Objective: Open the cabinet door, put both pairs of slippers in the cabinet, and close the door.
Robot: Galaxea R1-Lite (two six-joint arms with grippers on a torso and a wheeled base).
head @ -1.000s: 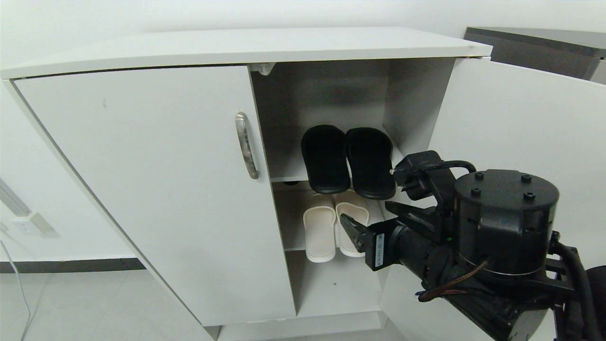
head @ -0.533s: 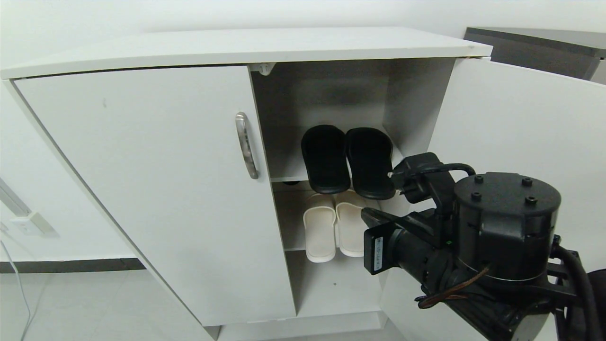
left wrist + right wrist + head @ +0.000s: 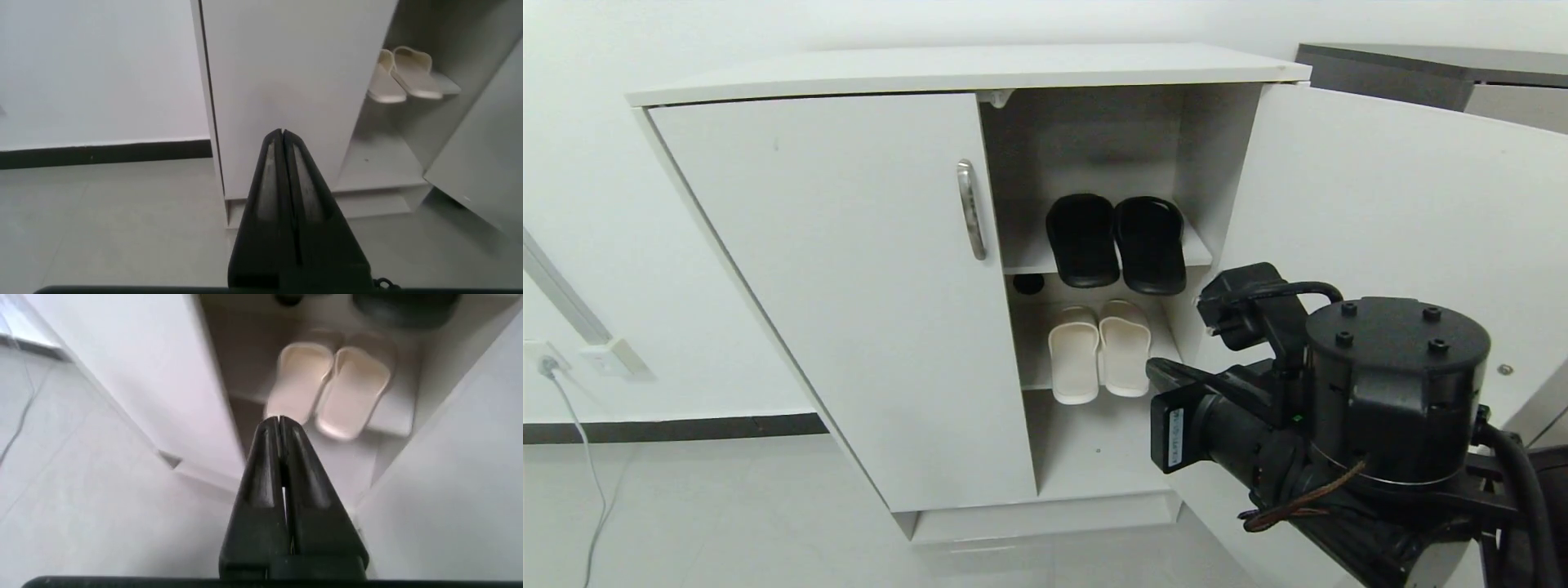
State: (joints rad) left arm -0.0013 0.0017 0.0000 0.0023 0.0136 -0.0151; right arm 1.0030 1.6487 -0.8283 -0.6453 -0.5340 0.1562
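Cabinet (image 3: 964,69) is standing against the wall with both pairs already inside. I'm seeing the black slippers (image 3: 1116,242) lying side by side on the upper shelf (image 3: 1029,263), their near ends hanging slightly over its front edge. The white slippers (image 3: 1099,349) are resting the same way on the shelf below (image 3: 1033,371), directly under the black pair. The right door (image 3: 1380,204) is standing wide open, swung out to the robot's right. The left door (image 3: 849,286) is sitting shut, with its metal handle (image 3: 971,210) upright near the inner edge.

The right claw (image 3: 280,429) is hanging in front of the open compartment, low down and near the white slippers without touching them. Its fingers are pressing together with nothing between them. The left claw (image 3: 282,139) is hovering above the floor (image 3: 727,523), pointing at the lower part of the left door; I'm reading its fingers as pressed together too, and empty. A wall socket (image 3: 543,359) with a cable is sitting low on the wall, well to the left.
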